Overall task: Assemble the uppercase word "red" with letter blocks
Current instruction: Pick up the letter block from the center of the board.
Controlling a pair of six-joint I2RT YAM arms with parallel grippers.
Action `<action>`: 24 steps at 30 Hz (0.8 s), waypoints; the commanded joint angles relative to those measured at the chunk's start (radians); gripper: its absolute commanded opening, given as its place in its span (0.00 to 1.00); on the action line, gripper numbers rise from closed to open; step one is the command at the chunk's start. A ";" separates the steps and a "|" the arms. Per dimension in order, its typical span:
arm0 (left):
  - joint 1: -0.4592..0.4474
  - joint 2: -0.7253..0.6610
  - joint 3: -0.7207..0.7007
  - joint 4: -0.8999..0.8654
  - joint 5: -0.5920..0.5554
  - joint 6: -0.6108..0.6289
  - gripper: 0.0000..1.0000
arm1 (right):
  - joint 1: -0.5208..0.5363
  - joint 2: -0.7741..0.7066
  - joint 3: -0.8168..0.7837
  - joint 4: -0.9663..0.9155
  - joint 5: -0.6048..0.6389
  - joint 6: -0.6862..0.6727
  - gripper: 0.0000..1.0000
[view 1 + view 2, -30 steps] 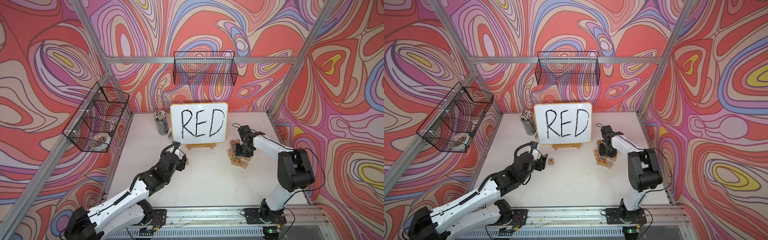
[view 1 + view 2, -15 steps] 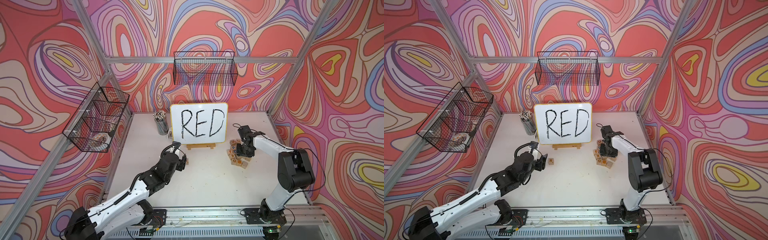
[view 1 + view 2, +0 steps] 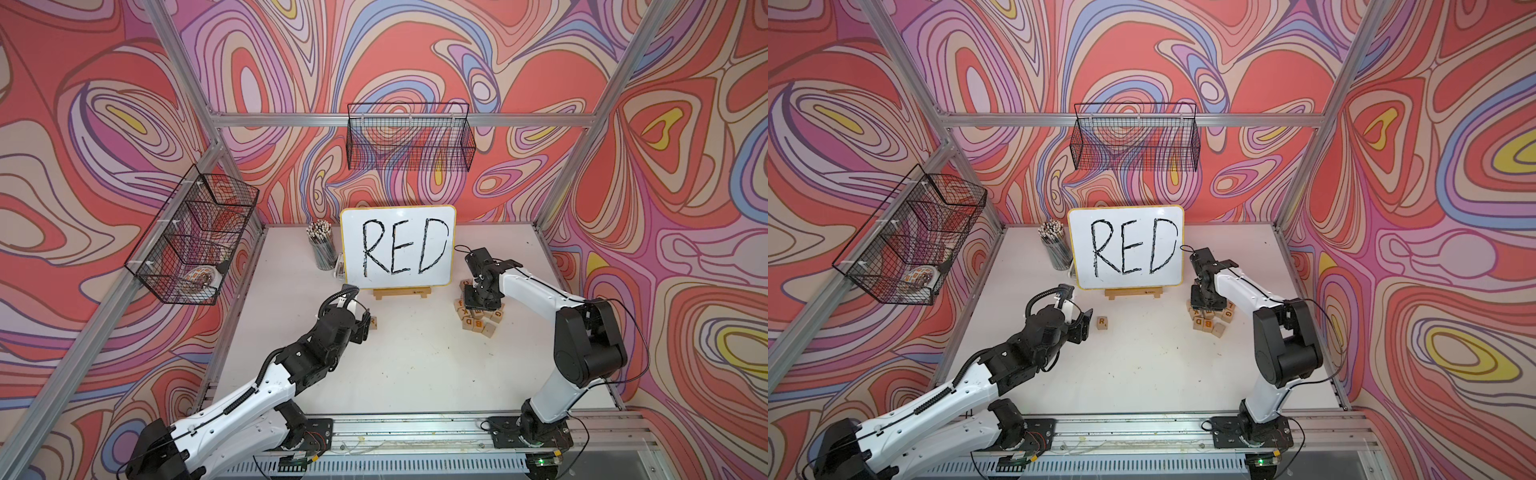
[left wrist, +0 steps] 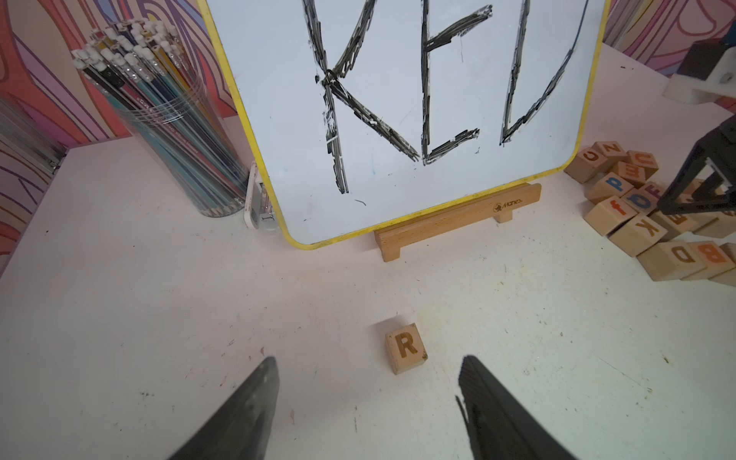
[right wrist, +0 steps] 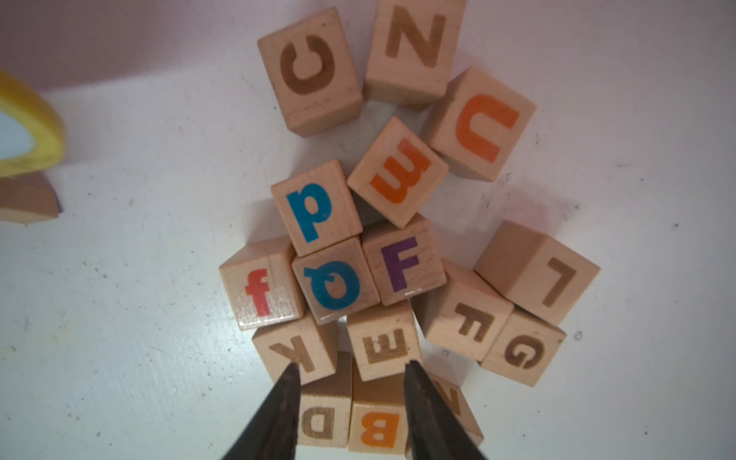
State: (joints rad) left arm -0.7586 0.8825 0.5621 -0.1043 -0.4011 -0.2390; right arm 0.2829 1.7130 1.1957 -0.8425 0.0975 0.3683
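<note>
The white surface [image 3: 415, 374] carries everything, and a yellow-rimmed whiteboard [image 3: 397, 249] with RED written in black stands at the back on a wooden stand [image 3: 401, 292]. Two black wire baskets hang above, one on the back wall [image 3: 409, 139] and one on the side wall [image 3: 195, 237]. A clear cup of pencils [image 3: 322, 249] stands just beside the board.

On the right arm's side, near the board's corner, lies a pile of wooden letter cubes [image 3: 480, 316]. The right pincer [image 5: 352, 364] hangs over this pile, pointing down, its jaws parted and nothing clamped between them. Whether the tips touch the cubes, I cannot tell.

The left pincer [image 4: 365, 360] is well above the bare surface in front of the board, released, with a wide gap and nothing in it.

The R block [image 4: 406, 348] lies alone on the surface, letter up, just ahead of the left pincer's tips and well apart from the pile. The E block [image 5: 384, 346] sits in the pile, letter up, just beyond the right pincer's tips, between a K cube [image 5: 296, 350] and a brown F cube [image 5: 474, 322]. The D block [image 5: 318, 424] lies at the pile's edge, touching an orange B cube [image 5: 378, 430], partly hidden by a finger.
</note>
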 commanded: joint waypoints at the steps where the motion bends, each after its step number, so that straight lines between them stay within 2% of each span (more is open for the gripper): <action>1: 0.005 -0.013 -0.011 -0.024 -0.018 -0.002 0.74 | -0.001 0.002 -0.023 0.005 0.015 0.016 0.45; 24: 0.007 -0.016 0.001 -0.046 -0.023 -0.001 0.74 | -0.041 0.047 -0.069 0.064 0.001 -0.006 0.45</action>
State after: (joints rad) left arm -0.7582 0.8619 0.5606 -0.1314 -0.4091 -0.2390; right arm 0.2470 1.7420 1.1591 -0.7902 0.1001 0.3672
